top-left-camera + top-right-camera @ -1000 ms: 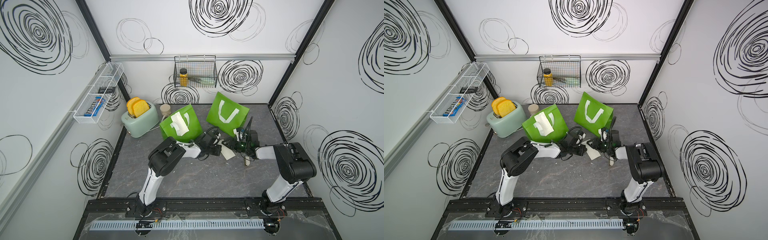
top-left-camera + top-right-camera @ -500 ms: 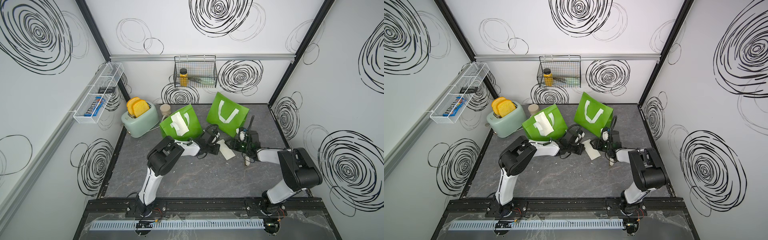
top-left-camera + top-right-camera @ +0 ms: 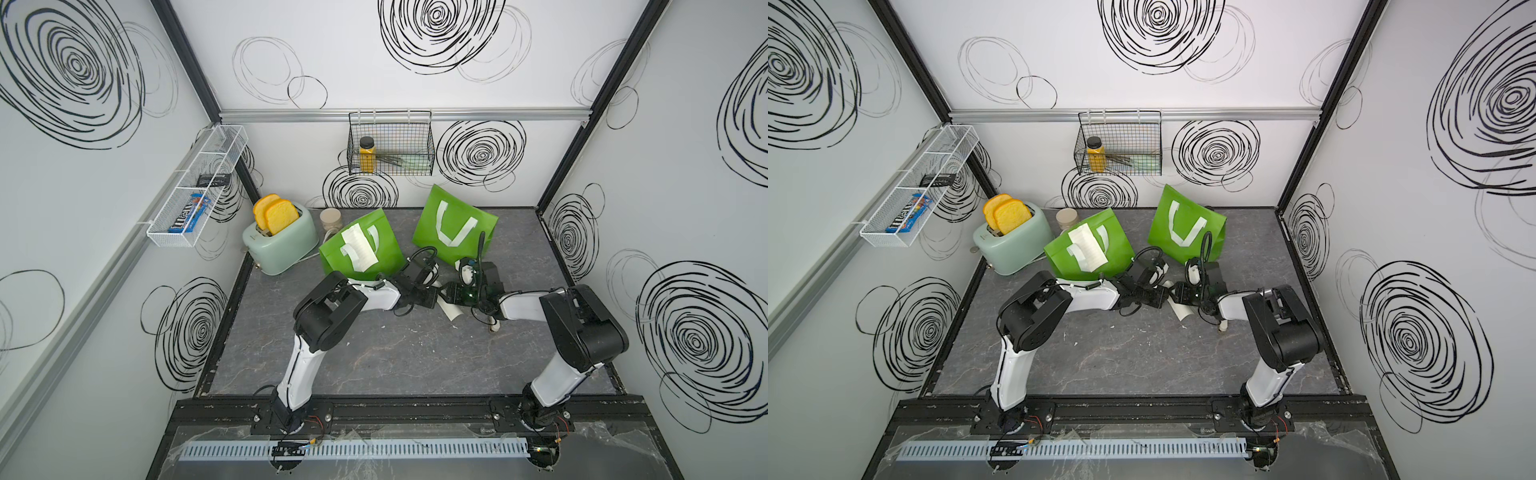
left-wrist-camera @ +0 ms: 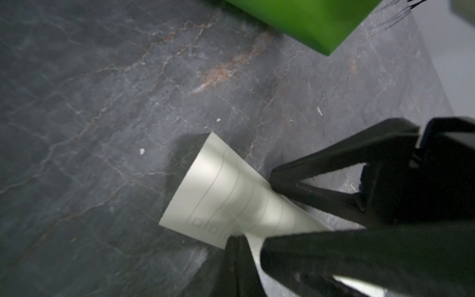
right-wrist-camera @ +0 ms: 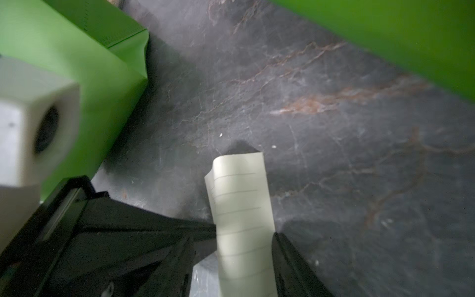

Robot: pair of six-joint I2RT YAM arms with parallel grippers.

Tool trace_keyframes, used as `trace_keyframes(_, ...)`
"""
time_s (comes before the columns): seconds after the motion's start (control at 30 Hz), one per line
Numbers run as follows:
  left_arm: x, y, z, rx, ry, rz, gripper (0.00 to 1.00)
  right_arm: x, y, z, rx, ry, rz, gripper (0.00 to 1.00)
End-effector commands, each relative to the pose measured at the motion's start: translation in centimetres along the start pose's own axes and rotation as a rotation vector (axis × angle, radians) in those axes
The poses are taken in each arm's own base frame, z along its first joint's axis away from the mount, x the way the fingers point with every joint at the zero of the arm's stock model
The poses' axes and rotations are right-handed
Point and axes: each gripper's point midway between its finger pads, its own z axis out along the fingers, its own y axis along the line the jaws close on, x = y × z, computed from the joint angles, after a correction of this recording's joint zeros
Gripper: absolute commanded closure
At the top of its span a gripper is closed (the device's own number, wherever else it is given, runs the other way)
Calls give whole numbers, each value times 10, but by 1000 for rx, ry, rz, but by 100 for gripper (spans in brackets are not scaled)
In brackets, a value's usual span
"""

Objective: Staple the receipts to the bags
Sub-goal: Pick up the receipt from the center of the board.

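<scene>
Two green bags lean at the back in both top views. The left bag has one receipt lying on its front, and the right bag shows only its white handle. A second receipt hangs just over the table between the arms. My left gripper is shut on one edge of it. My right gripper has a finger against each long edge, and the strip bows between them.
A mint toaster with two toast slices and a beige jar stand at the back left. A wire basket hangs on the back wall and a white wire shelf on the left wall. A small white object lies under my right forearm.
My right gripper has come down a little beside the left gripper and now stands round the loose receipt. The left gripper has stayed shut on that receipt.
</scene>
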Motion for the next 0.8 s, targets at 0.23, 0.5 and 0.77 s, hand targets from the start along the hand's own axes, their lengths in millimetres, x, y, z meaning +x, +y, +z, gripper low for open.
trace_keyframes(0.23,27,16,4,-60,80,-19,100,50,-8,2,-32,189,129,73)
trace_keyframes(0.5,6,18,-20,-29,20,-68,85,33,7,-8,-76,141,100,79)
trace_keyframes(0.77,-53,7,-97,249,-184,-249,49,1,48,-44,-201,40,19,81)
